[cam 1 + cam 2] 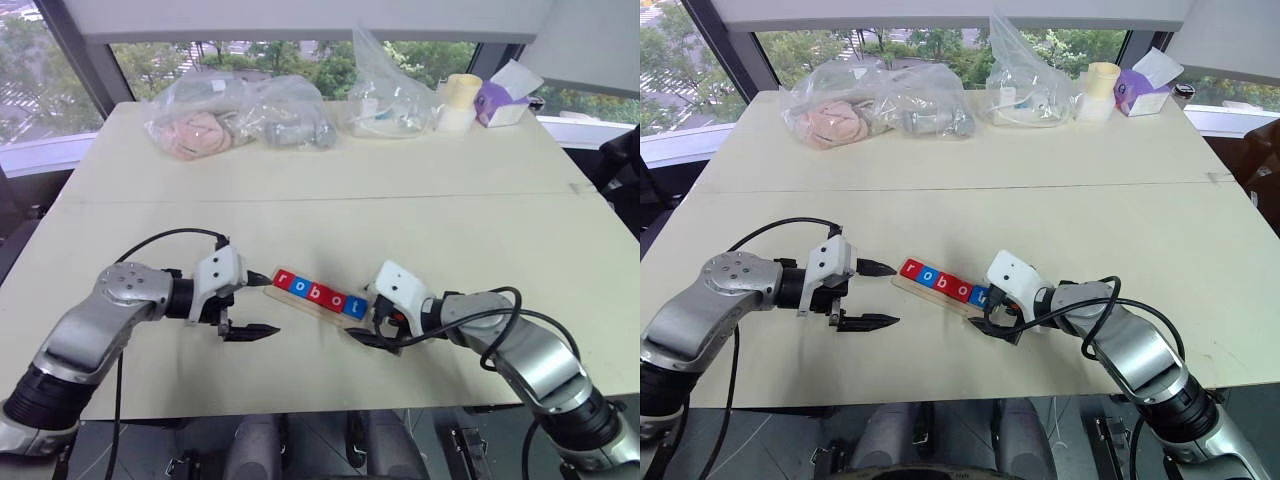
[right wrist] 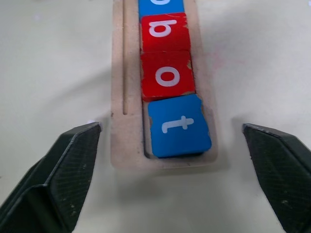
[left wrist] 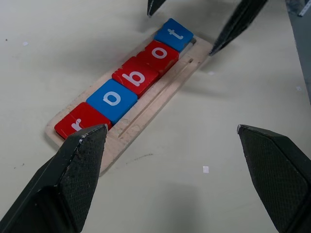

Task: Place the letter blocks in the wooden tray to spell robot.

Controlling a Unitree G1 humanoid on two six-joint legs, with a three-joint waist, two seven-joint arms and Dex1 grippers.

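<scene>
From the head camera, the wooden tray (image 1: 312, 295) lies slantwise on the table (image 1: 330, 200) between the two arms, with a row of red and blue letter blocks (image 1: 320, 292) in it; the small letters seem to read "robot", though they are hard to make out from here. The left gripper (image 1: 240, 302) hangs just beside the tray's r end with its fingers spread wide and empty, and the right gripper (image 1: 372, 325) sits at the t end. The left wrist view settles the spelling: r, o, b, o, t in order, all five in the slot. In the right wrist view the blue t block (image 2: 179, 125) lies slightly crooked at the tray's end, free between widely parted, empty fingers. The word looks finished; at most the t wants nudging flat.
</scene>
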